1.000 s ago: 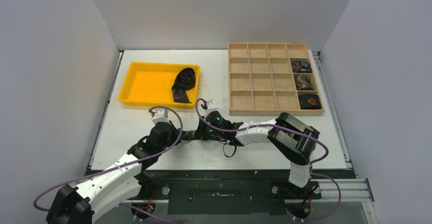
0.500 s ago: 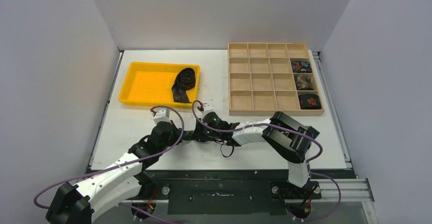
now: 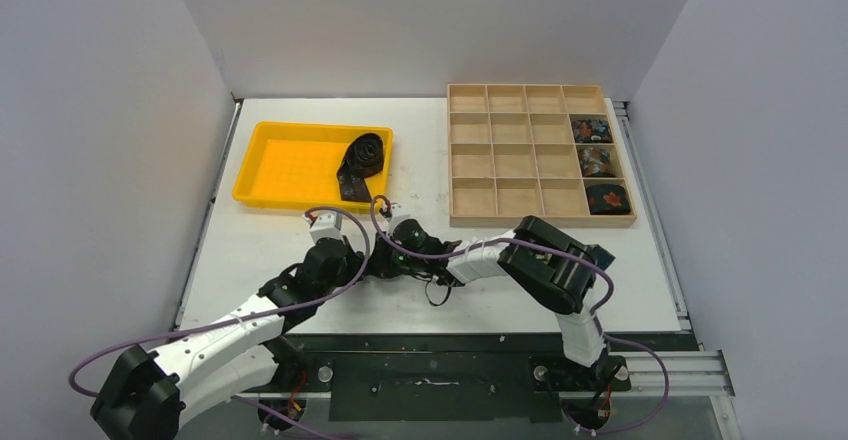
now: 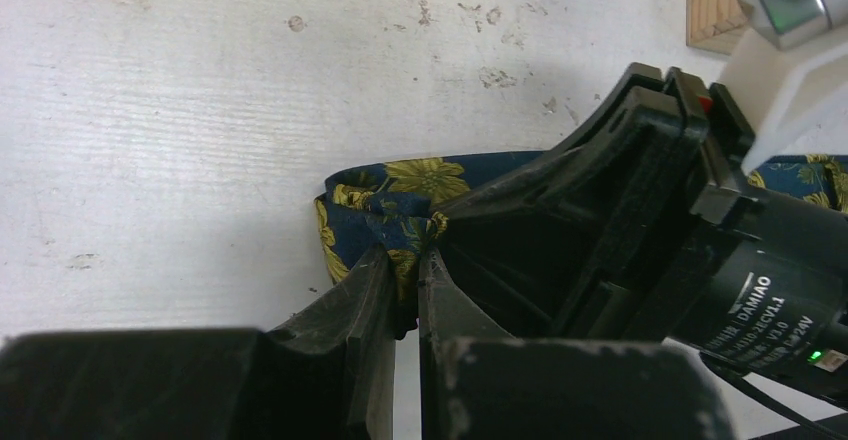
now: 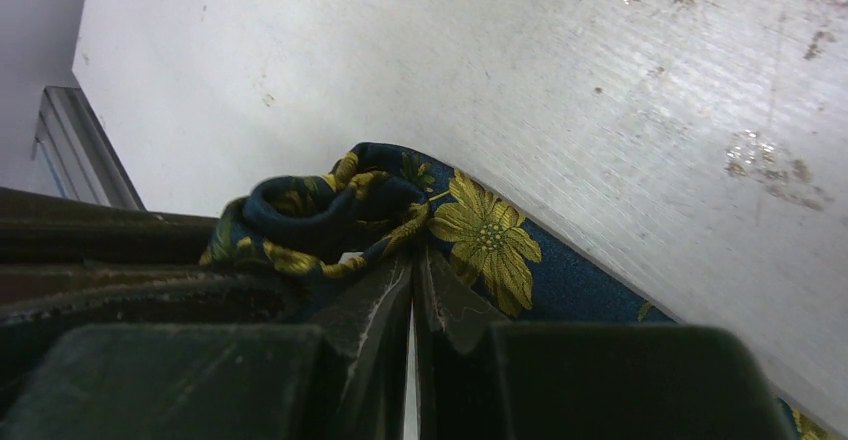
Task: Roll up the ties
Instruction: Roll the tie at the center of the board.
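We see two arms that meet low over the white table, near its front edge. Between them lies a blue tie with yellow flowers on it.

The left gripper has its jaws shut tight on the blue tie. They pinch a small bunched fold of cloth right at the tips. The right gripper is closed on the same tie too. Its two tips press together on the crumpled end, where the cloth curls over into a little lump. Both grippers come at this end from opposite sides, and they are very close to each other. From the left wrist, the big black body of the right gripper fills the right side of the view.

The rest of the blue tie lies flat on the table. It runs away as a strip under the right gripper, and a bit of it shows again past that gripper.

Farther back on the left sits a yellow tray. A black tie lies in its right end, partly coiled, with one end trailing toward the tray's front wall.

Farther back on the right sits a wooden box with many small square cells. Three rolled ties sit in the column on the far right, one in each cell, in the three cells nearest the front. They are dark with bits of orange and yellow.
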